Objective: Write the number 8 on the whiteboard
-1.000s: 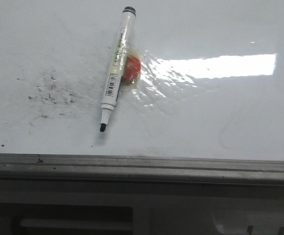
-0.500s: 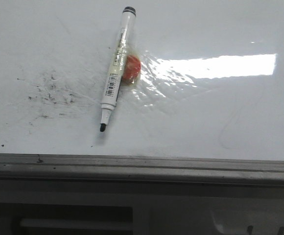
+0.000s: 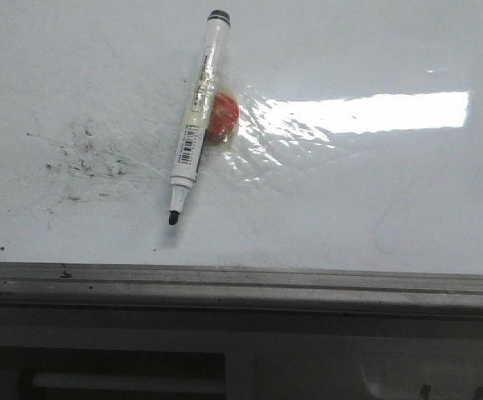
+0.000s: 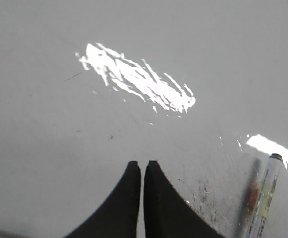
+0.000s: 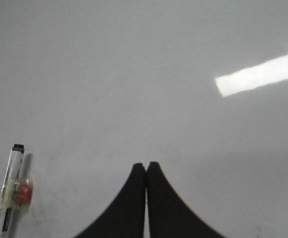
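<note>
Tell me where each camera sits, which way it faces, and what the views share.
Front view: looks forward and down over the whiteboard and its grey edge rail; no arm shows.
Left wrist view: on the left arm, facing the board; the left pincer is shut.
Right wrist view: on the right arm, facing the board; the right pincer is shut.
Shared: all three show the marker.

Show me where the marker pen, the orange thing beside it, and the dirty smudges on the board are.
marker (image 3: pixel 193 121), front view, on the middle of its white barrel.
orange thing (image 3: pixel 222 117), front view, on its centre, right of the barrel.
black smudge specks (image 3: pixel 87 158), front view, in the middle of the cluster on the whiteboard (image 3: pixel 375 200).
</note>
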Controlling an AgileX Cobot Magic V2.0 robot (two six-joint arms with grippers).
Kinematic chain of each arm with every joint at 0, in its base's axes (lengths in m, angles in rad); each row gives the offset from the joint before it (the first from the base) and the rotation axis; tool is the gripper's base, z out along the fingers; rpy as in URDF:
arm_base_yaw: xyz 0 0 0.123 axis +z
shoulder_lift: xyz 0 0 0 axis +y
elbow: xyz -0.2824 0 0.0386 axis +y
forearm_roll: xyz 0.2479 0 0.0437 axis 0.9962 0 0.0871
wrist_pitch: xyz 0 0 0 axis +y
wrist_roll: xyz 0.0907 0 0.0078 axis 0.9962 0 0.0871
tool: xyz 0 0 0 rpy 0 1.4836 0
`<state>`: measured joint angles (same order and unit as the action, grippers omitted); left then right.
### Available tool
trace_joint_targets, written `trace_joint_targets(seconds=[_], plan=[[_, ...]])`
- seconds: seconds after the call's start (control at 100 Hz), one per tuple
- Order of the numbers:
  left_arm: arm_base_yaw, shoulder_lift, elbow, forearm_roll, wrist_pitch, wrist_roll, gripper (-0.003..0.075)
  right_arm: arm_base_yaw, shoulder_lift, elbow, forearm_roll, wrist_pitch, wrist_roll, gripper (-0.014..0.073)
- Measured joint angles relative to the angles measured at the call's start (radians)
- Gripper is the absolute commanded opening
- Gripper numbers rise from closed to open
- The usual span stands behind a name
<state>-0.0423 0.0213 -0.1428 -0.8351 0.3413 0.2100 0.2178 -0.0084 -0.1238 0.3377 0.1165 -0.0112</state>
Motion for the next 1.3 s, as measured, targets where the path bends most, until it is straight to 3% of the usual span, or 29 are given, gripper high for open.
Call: trace_joint_targets(seconds=[0.17,0.29,0.43,0.53,0.62,0.92,1.3], plan=[[0.000,0.126,-0.138,0.148,0.079,0.027,-0.0013,0.000,0.071,-0.059,-0.004,0.097,-0.011,-0.0062],[0.000,0.239,-0.233,0.216,0.137,0.043,0.0089,0.000,0.122,-0.107,-0.004,0.117,-0.013,-0.0020],[0.000,0.373,-0.328,0.226,0.229,0.163,0.0298,0.000,0.169,-0.166,-0.013,0.137,-0.015,0.0169],[-0.030,0.450,-0.367,0.186,0.238,0.215,0.0378,0.000,0.208,-0.203,-0.045,0.170,-0.017,0.0327],[-0.078,0.504,-0.378,0.135,0.236,0.271,0.0379,0.000,0.246,-0.227,-0.063,0.197,-0.017,0.0386],[-0.321,0.739,-0.383,0.008,0.176,0.321,0.0379,0.000,0.333,-0.247,-0.089,0.212,-0.023,0.0387],[-0.734,0.984,-0.392,-0.045,-0.220,0.321,0.0379,0.000,0.347,-0.247,-0.092,0.199,-0.023,0.0387]])
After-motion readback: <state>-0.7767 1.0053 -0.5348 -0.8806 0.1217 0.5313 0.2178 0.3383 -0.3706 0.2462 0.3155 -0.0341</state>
